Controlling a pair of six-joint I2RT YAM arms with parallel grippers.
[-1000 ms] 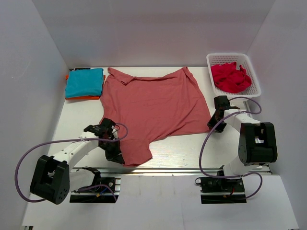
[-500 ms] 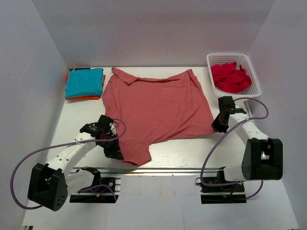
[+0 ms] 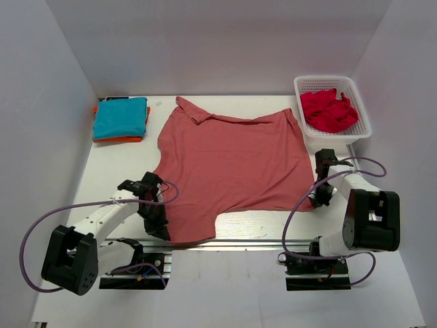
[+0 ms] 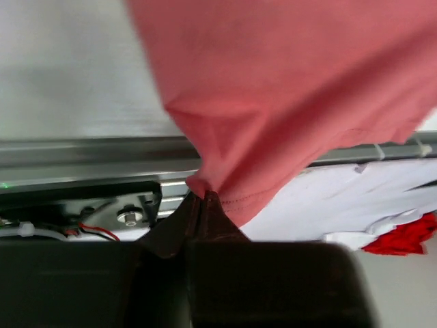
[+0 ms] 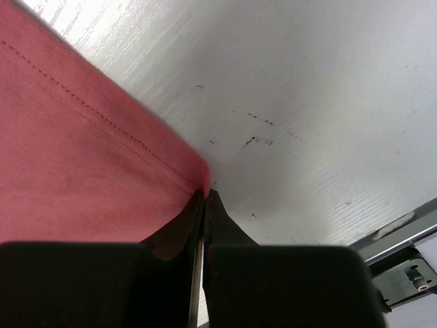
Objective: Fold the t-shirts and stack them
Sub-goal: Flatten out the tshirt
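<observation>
White woodgrain table (image 3: 109,171), soft salmon-red tee (image 3: 232,164) spread flat

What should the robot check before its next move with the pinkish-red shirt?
1. Left end effector shut on the salmon shirt at its near edge: ok.
2. Right end effector shut on that shirt's near right corner: ok.
3. Shirt lying flat: not ok, a flap is folded over at its far left corner.
4. Teal shirt stacked on the orange shirt, apart from the salmon one: ok.
5. Crimson shirt inside the basket: ok.
</observation>
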